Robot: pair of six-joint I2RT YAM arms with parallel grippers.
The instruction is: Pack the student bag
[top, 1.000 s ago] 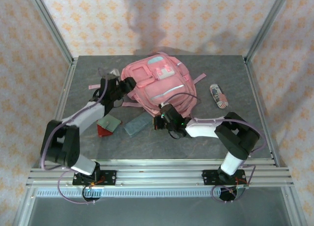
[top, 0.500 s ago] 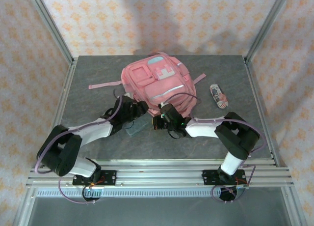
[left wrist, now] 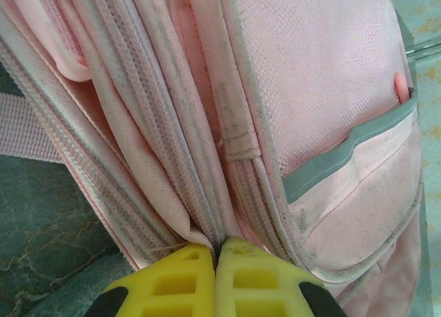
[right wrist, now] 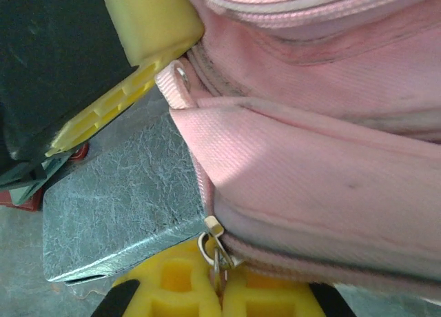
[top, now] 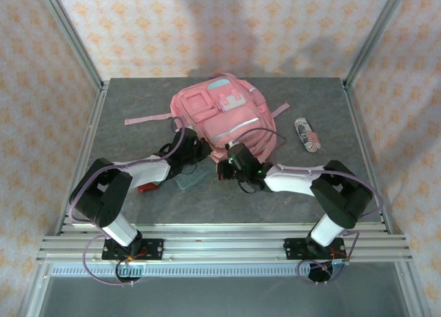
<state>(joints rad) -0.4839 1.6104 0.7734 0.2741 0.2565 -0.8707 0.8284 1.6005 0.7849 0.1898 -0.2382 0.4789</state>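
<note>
Two low arms, left pincer [left wrist: 216, 253] and right pincer [right wrist: 220, 279] at student bag [top: 222, 116].

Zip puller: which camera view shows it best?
Right wrist view: the zip puller is close and sharp, pinched in the right gripper. Top external makes it too small; left wrist shows zip seams of the student bag.

Student bag [top: 224, 114] blocks the table's [top: 124, 96] far middle; left arm [top: 148, 171], right arm [top: 296, 179] and a grey packet [top: 189, 182] crowd its near edge; far-left tabletop lies open.
</note>
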